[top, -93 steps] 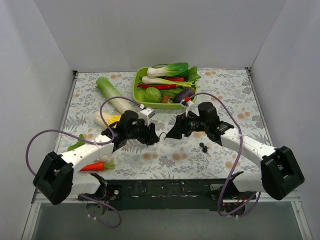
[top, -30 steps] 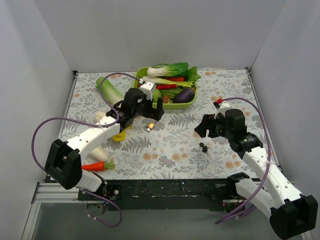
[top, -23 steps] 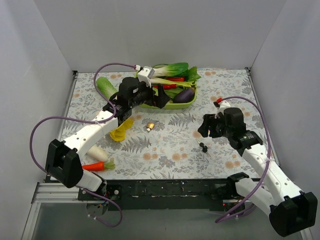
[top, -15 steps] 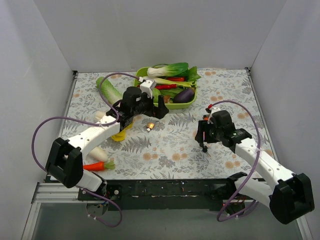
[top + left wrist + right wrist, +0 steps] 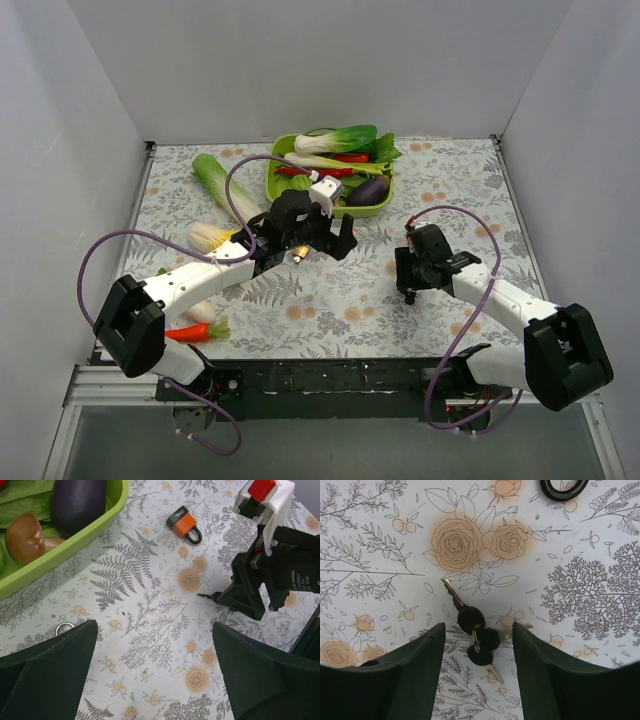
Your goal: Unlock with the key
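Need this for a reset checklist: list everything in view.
tray: one, lime green, far middle, full of vegetables
cabbage: one, pale green, left of tray
pale vegetable: one, white-yellow, beside left arm
carrot: one, orange, near left
brass padlock: one, gold, centre, by left claw
orange padlock: one, orange and black, between tray and right arm
keys: one bunch, black heads, silver blades, between right claw's fingers
table: one, grey floral print
left claw: one, black, open
right claw: one, black, open, straddling keys
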